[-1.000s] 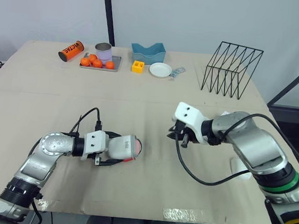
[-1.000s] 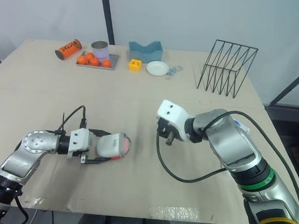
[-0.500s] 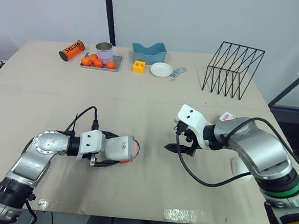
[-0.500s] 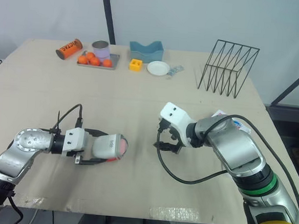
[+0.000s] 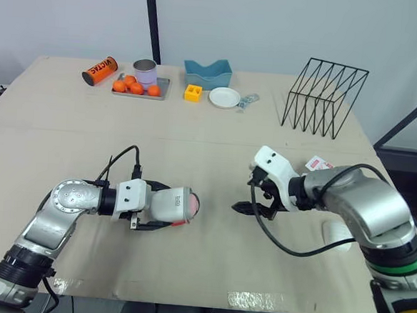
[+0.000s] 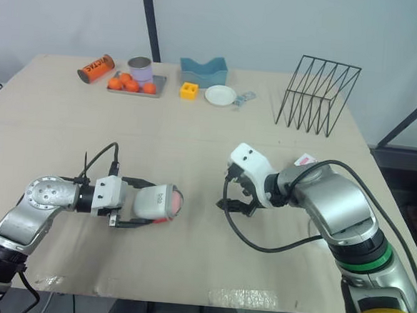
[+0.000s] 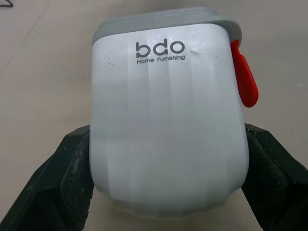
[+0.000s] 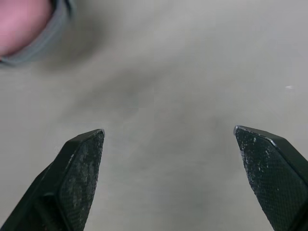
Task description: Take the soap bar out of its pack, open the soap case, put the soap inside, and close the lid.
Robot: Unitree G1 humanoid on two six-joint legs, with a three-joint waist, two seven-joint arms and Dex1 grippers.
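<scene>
My left gripper is shut on the white soap case, holding it on its side just above the table. The case has a grey rim and a red latch, and black fingers press both of its sides. Pink soap shows in the case's mouth, which faces right. My right gripper stands open and empty a short way to the right of the case, pointing toward it. Its wrist view catches the pink soap beyond its fingertips. The soap pack lies behind my right forearm.
Along the back edge stand an orange can, a tray of oranges with a tin, a blue container, a yellow block, a white dish and a black wire rack. A white object lies partly under my right forearm.
My right gripper has opened wide and stayed about where it was. The left gripper still holds the case in about the same place.
</scene>
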